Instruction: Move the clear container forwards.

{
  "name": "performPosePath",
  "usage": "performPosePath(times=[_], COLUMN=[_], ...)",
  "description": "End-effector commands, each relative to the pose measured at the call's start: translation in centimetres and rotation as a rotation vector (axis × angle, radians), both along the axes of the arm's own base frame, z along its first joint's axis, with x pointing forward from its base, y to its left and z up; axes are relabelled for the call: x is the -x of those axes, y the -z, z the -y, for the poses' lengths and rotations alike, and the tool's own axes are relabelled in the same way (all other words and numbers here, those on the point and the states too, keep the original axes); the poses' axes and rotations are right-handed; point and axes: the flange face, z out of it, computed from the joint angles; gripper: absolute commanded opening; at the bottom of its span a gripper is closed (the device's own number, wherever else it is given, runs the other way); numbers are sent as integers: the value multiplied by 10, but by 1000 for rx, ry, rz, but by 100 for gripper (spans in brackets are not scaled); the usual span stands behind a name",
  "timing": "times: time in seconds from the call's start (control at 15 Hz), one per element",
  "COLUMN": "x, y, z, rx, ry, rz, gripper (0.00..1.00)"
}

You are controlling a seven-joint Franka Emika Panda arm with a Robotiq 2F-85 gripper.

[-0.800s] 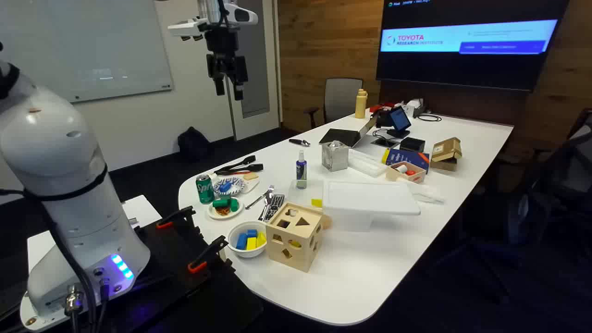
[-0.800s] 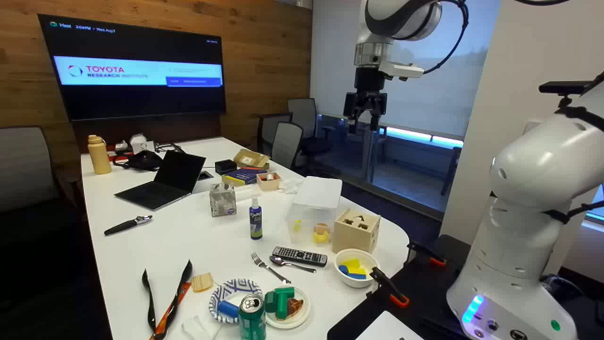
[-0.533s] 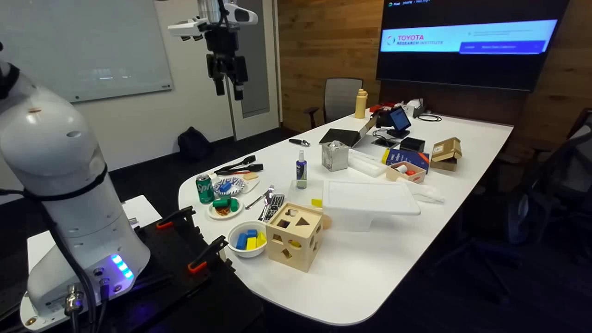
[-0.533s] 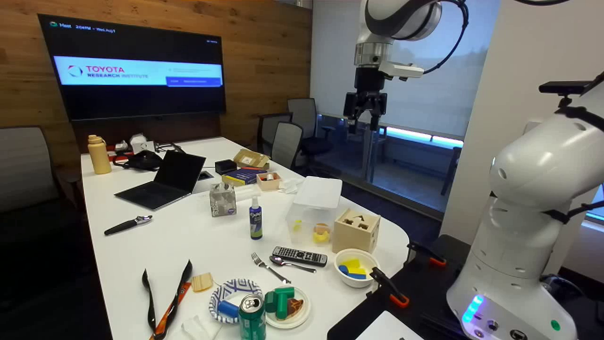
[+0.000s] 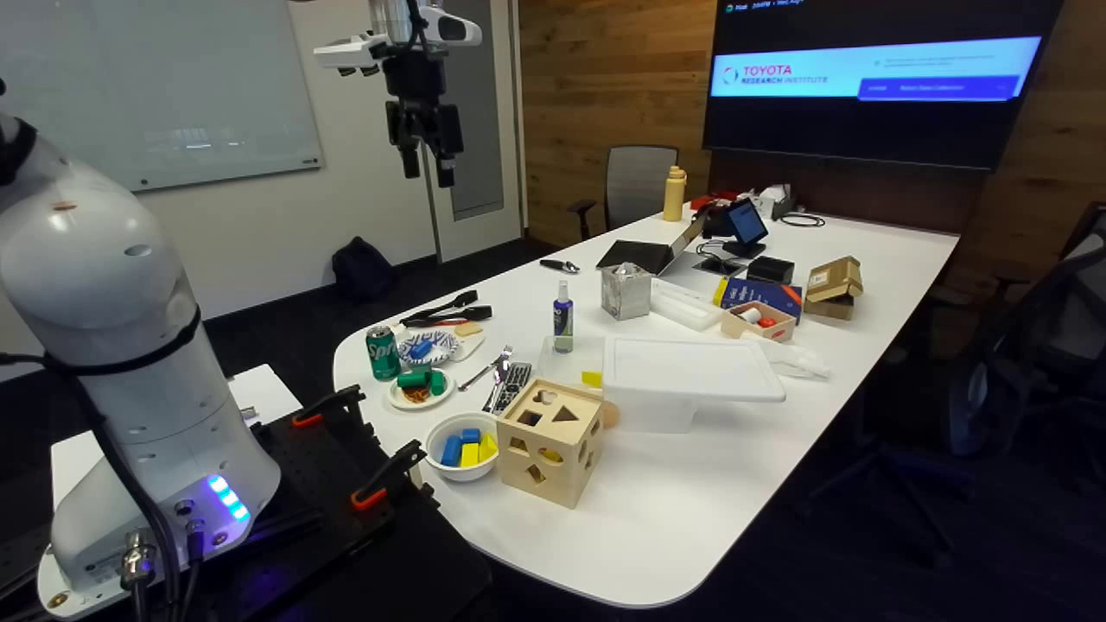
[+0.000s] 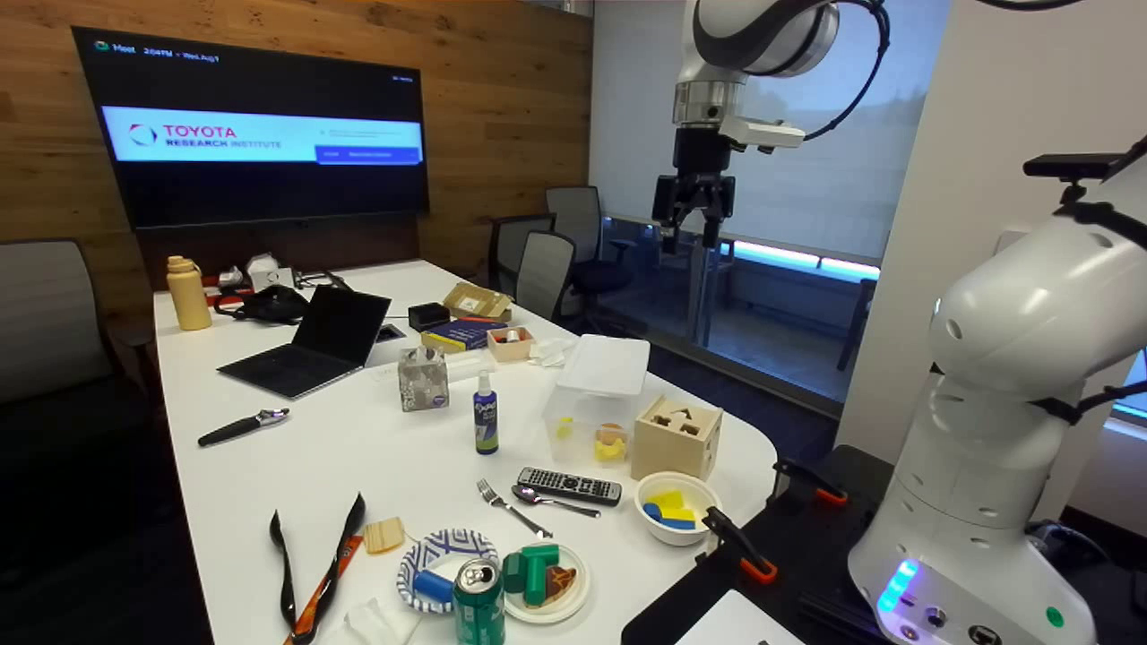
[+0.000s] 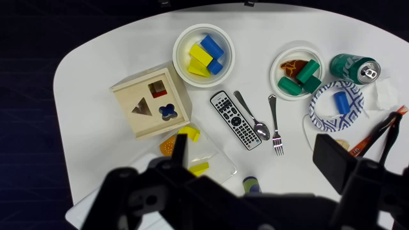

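Nothing moved; parted jaws hang apart from the container (image 6: 587,410).

In both exterior views the wall screen (image 6: 269,193) carries "TOYOTA RESEARCH INSTITUTE" on a pale banner (image 6: 269,120) — the top word in pinkish red, with a broken ring logo (image 6: 143,135) just to its left. In an exterior view the screen's top line (image 6: 161,52) gives "Meet", "2:04PM" and "Wed, Aug", the last figure too blurred to trust. The spray bottle (image 6: 485,417) is labelled "EXPO". The green can (image 5: 382,354) reads "Spr" — the rest curves out of sight — and part of that lettering also appears in the wrist view.
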Motion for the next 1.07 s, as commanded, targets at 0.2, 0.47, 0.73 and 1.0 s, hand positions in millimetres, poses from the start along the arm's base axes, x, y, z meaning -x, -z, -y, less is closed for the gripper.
performPosePath(times=[0.2, 0.47, 0.73, 1.0], x=[0, -12, -13, -23], y=[-1, 46, 113, 182], z=[0, -20, -58, -95], rx=[0, 18, 75, 149], ry=[0, -60, -151, -236], rz=[-1, 71, 187, 296], gripper=[100, 100, 100, 100])
